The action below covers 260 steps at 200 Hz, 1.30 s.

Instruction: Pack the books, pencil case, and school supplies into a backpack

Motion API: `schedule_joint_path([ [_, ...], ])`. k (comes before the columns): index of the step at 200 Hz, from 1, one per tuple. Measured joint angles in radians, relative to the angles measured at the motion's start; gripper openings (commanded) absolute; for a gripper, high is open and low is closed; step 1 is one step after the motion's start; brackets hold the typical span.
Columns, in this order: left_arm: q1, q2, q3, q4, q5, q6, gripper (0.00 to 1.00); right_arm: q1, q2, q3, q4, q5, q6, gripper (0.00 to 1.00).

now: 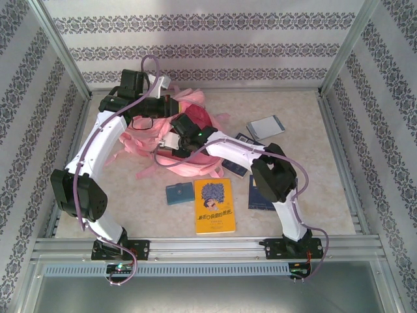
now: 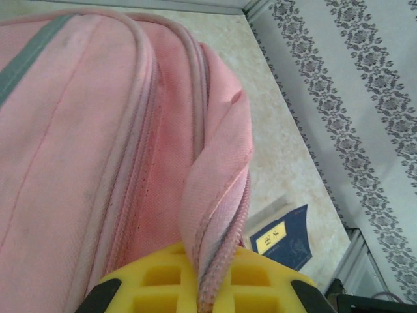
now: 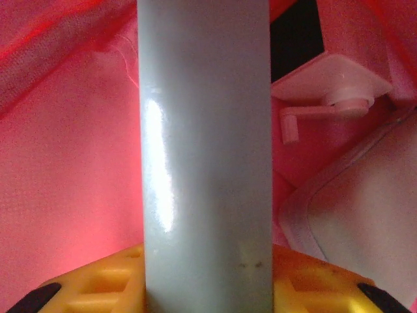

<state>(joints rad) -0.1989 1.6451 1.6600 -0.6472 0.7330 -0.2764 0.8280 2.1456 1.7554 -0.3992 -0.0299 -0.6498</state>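
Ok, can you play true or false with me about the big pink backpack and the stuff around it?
1. The left gripper pinches an edge flap of the big pink fabric backpack. True.
2. The yellow flat book is already inside the backpack. False: it lies on the table in front of it.
3. The right gripper holds a pale grey glossy bar inside the backpack. True.
4. The dark teal flat box lies on top of the yellow book. False: it lies on the table beside it, on its left in the top view.
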Motion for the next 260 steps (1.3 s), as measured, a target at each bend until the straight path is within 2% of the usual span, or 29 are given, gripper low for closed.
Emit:
schedule_joint_path([
  [44, 0.002, 0.000, 0.000, 0.016, -0.034, 0.000, 0.00, 0.006, 0.042, 0.065, -0.017, 0.081, 0.076, 0.10],
  [77, 0.000, 0.000, -0.012, 0.044, -0.031, -0.008, 0.00, 0.017, 0.044, 0.073, -0.021, 0.120, 0.142, 0.20],
  [97, -0.002, 0.000, -0.012, 0.045, -0.030, -0.015, 0.00, 0.035, 0.044, 0.064, 0.019, 0.195, 0.127, 0.38],
  [109, -0.005, 0.000, -0.013, 0.043, -0.029, -0.019, 0.00, 0.050, 0.045, 0.037, 0.103, 0.263, 0.083, 0.52],
  [118, -0.009, 0.000, -0.013, 0.039, -0.027, -0.020, 0.00, 0.063, 0.050, 0.016, 0.172, 0.327, 0.040, 0.59],
  [132, -0.011, 0.000, -0.013, 0.031, -0.026, -0.023, 0.00, 0.076, 0.070, -0.002, 0.280, 0.415, -0.039, 0.62],
  [146, -0.011, 0.000, -0.013, 0.026, -0.027, -0.027, 0.00, 0.080, 0.093, -0.019, 0.380, 0.487, -0.106, 0.70],
  [158, -0.011, 0.000, -0.013, 0.024, -0.027, -0.028, 0.00, 0.082, 0.093, -0.054, 0.449, 0.520, -0.148, 0.72],
  [167, -0.011, 0.000, -0.013, 0.024, -0.026, -0.030, 0.00, 0.082, 0.085, -0.092, 0.502, 0.534, -0.164, 0.76],
  [170, -0.011, 0.000, -0.013, 0.024, -0.026, -0.031, 0.00, 0.082, 0.082, -0.106, 0.518, 0.534, -0.175, 0.77],
  [174, -0.011, 0.000, -0.013, 0.024, -0.026, -0.031, 0.00, 0.082, 0.076, -0.124, 0.532, 0.538, -0.177, 0.85],
  [180, -0.011, 0.000, -0.013, 0.025, -0.023, -0.031, 0.00, 0.083, 0.062, -0.161, 0.563, 0.536, -0.182, 0.86],
  [220, -0.011, 0.000, -0.013, 0.025, 0.015, -0.050, 0.00, 0.084, -0.160, -0.455, 0.647, 0.425, -0.164, 0.85],
  [260, -0.011, 0.001, -0.014, 0.029, 0.023, -0.074, 0.00, 0.093, -0.471, -0.680, 0.692, 0.227, -0.015, 0.79],
])
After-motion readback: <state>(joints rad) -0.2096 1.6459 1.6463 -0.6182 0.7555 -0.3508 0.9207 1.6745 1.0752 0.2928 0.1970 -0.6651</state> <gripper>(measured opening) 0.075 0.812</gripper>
